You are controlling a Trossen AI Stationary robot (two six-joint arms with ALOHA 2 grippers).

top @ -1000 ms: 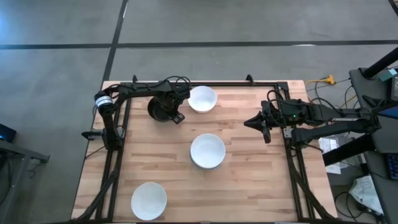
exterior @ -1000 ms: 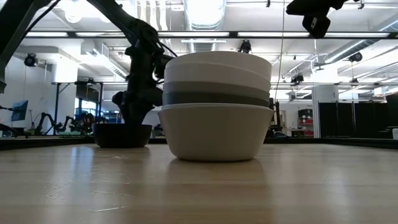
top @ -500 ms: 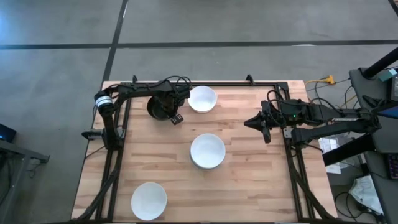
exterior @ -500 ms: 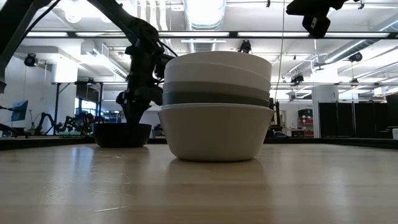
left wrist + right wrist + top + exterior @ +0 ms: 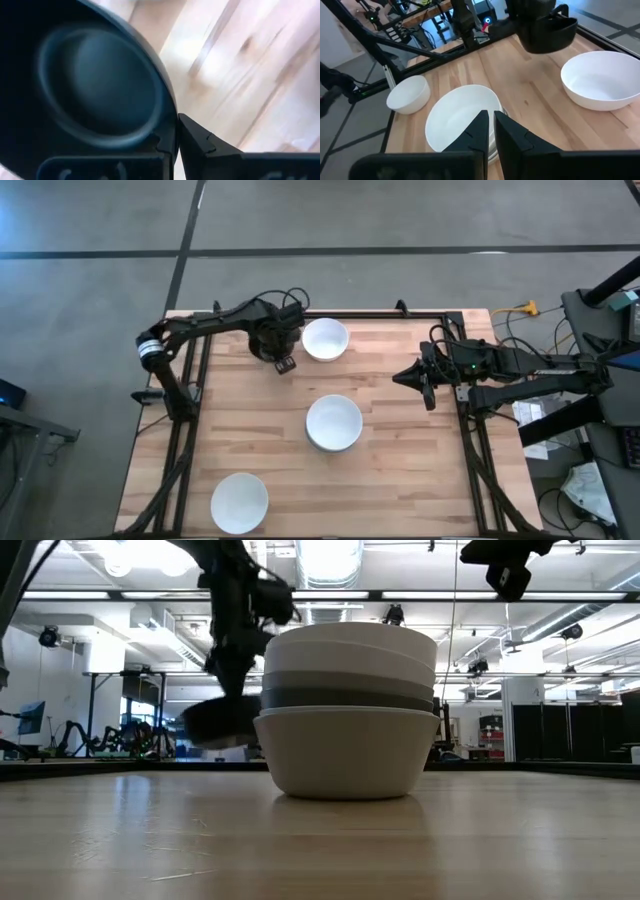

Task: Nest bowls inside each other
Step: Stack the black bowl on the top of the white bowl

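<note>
My left gripper (image 5: 275,345) is near the table's far edge, shut on the black bowl (image 5: 220,725), which is off the table and tilted. The same black bowl (image 5: 547,32) shows in the right wrist view, along with several white bowls (image 5: 325,338). At mid-table is a stack of nested bowls (image 5: 345,710): white below, dark grey and pale ones inside, resting on its base. Another white bowl (image 5: 239,502) stands near the near edge. My right gripper (image 5: 425,380) hovers shut at the table's right side, touching nothing. My left gripper pinches the black bowl's rim (image 5: 172,131), with one finger (image 5: 110,162) inside the bowl and the other finger (image 5: 200,145) outside its wall. It comes from above, pointing down. The bowl hangs clear of the table, tilted below the fingers.
A black metal frame (image 5: 330,315) runs along the far edge and both sides of the wooden table. Bare wood lies between the stack and the near white bowl (image 5: 409,94). Cables and gear (image 5: 580,370) sit beyond the right edge.
My left gripper has risen with the black bowl and shifted slightly toward the far edge and the far white bowl. The bowl stood on the table a second ago; now it is lifted clear and tipped. My right arm has kept still.
</note>
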